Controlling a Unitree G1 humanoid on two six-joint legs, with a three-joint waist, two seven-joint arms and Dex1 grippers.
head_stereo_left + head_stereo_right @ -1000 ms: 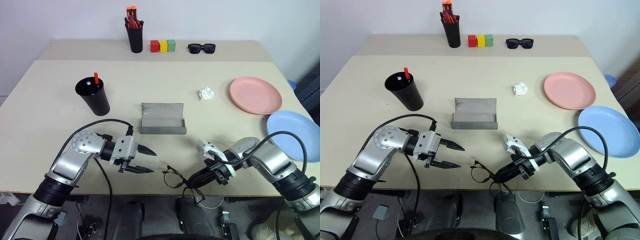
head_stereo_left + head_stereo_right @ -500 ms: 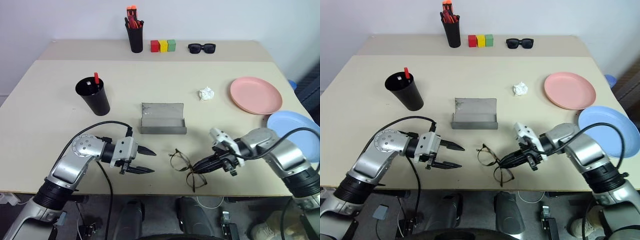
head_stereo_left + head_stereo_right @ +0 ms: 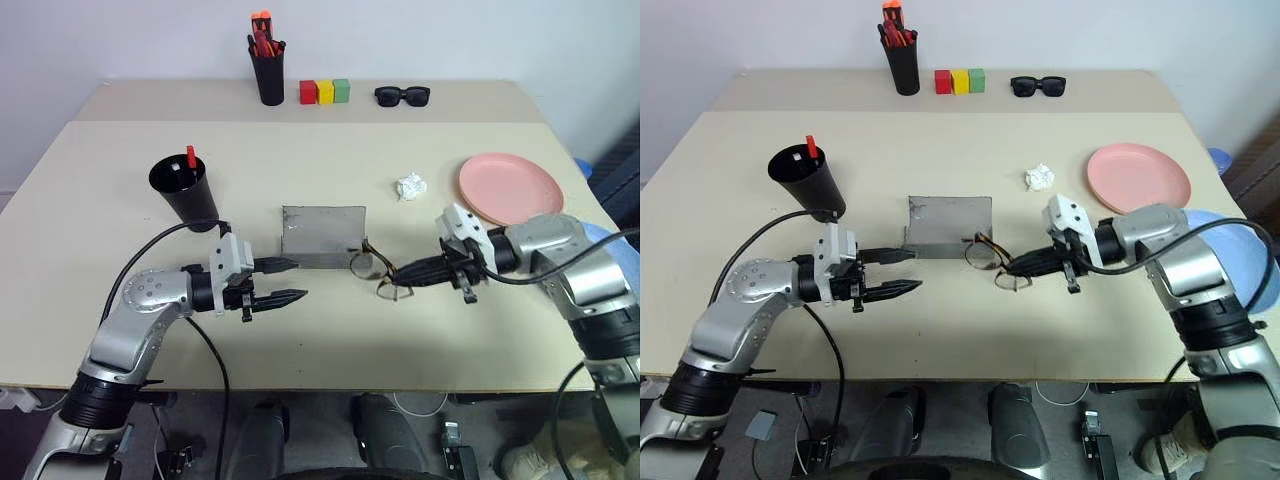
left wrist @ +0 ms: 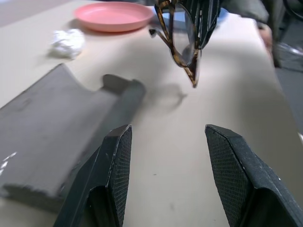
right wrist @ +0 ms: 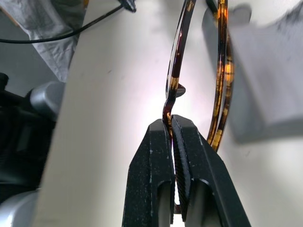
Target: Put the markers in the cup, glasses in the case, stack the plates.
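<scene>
While the glasses (image 3: 372, 272) hang above the table (image 3: 330, 340) just beside the right end of the open grey case (image 3: 322, 238), they are held only by a thin stretch of frame pinched between the closed fingers of the right gripper (image 3: 402, 272), and that narrow hold looks like the main risk: the frame could pivot or slip out before it is over the tray. One temple arm appears to stick out sideways, so it may catch on the case's end wall or upright lid and tip the glasses outside, or nudge the light case along the table. Facing the case's near edge from the other side, the left gripper (image 3: 290, 281) stands about half open and empty; judged from here, it could steady the case, but closing in carelessly might knock it. Further out, the black cup (image 3: 185, 188) already shows a red-capped marker, and the pink plate (image 3: 510, 188) lies apart from the blue plate (image 3: 1240, 262), still unstacked.
</scene>
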